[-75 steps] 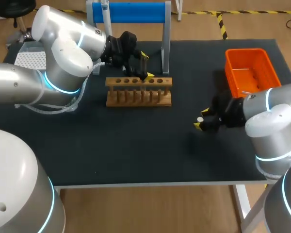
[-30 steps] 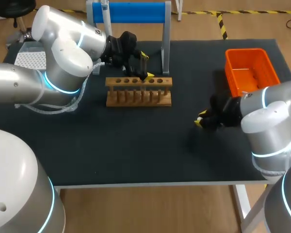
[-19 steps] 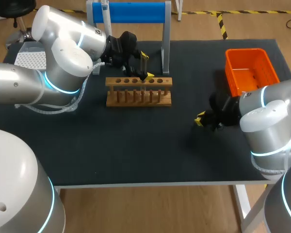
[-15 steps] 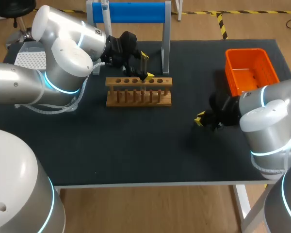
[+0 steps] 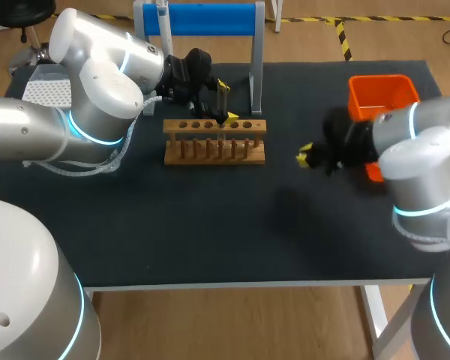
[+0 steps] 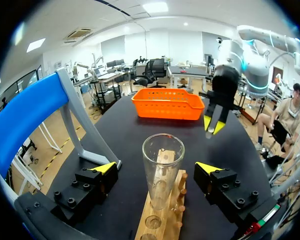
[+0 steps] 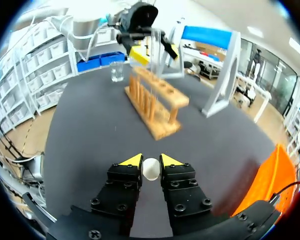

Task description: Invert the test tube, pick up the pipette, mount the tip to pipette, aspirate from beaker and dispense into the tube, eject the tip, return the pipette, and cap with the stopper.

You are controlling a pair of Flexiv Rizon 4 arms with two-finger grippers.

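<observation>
A clear test tube (image 6: 162, 167) stands upright, mouth up, in the wooden rack (image 5: 214, 141). My left gripper (image 6: 157, 167) is open around the tube, with its fingers well clear on both sides. A small white stopper (image 7: 151, 168) is pinched between the yellow tips of my right gripper (image 7: 151, 162), which is shut on it. That gripper (image 5: 305, 157) hangs above the table, right of the rack and beside the orange bin (image 5: 382, 97). In the right wrist view a glass beaker (image 7: 117, 71) stands beyond the rack (image 7: 155, 105).
A blue-topped stand (image 5: 202, 19) rises behind the rack. A white tip box (image 5: 45, 91) sits at the table's far left, partly behind my left arm. Bare dark tabletop stretches in front of the rack.
My right gripper closed on the white stopper, lifted it off the table and carried it toward the back, nearer the orange bin. The left arm has not moved.
</observation>
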